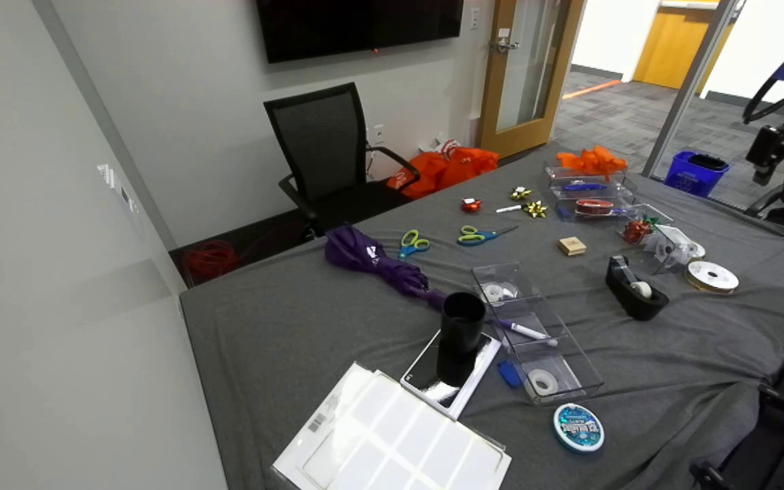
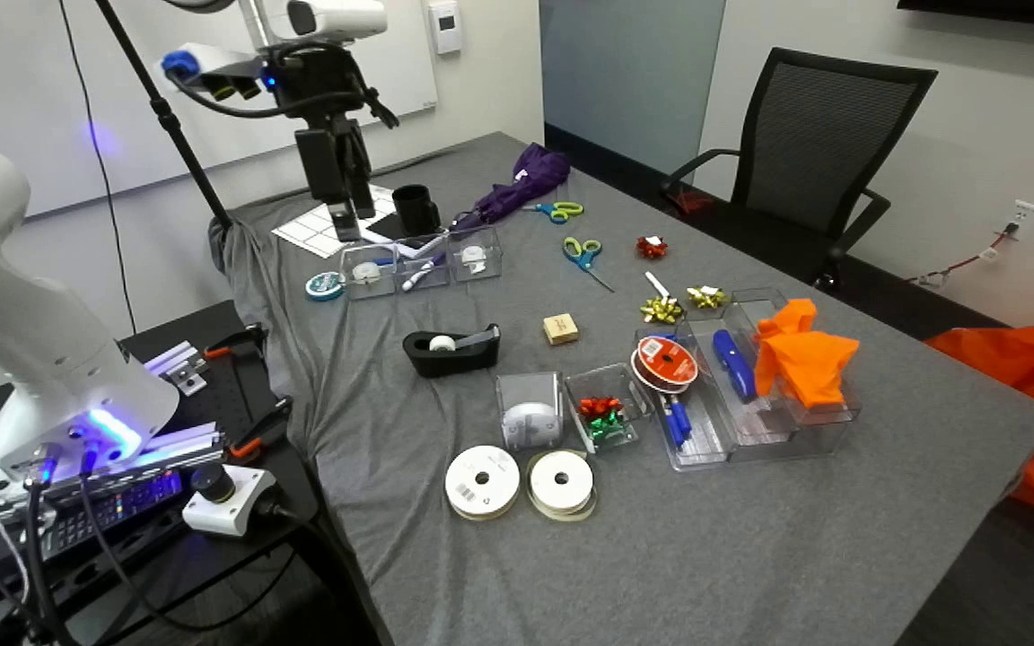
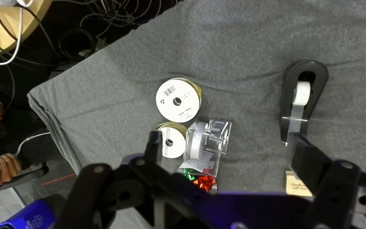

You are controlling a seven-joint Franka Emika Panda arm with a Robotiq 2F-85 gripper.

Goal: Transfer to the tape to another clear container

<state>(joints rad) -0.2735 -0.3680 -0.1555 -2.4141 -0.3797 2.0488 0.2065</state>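
A small white tape roll (image 1: 542, 382) lies in an end compartment of a clear divided container (image 1: 569, 347). It also shows in an exterior view (image 2: 366, 272). A similar white roll (image 1: 493, 292) sits in that container's opposite end compartment. Another clear divided container (image 2: 705, 444) holds a red ribbon spool, blue items and orange cloth. My gripper (image 3: 225, 138) is open and empty, high above the table; it shows in both exterior views (image 1: 763, 163) (image 2: 355, 220). The wrist view shows neither the divided containers nor those rolls.
A black tape dispenser (image 2: 451, 350) stands mid-table. Small clear boxes (image 2: 530, 408) and white ribbon spools (image 2: 482, 482) lie near it. A black mug (image 1: 462, 320), purple umbrella (image 1: 378, 262), white pen (image 1: 528, 331) and teal round tin (image 1: 578, 427) are around the container with the rolls.
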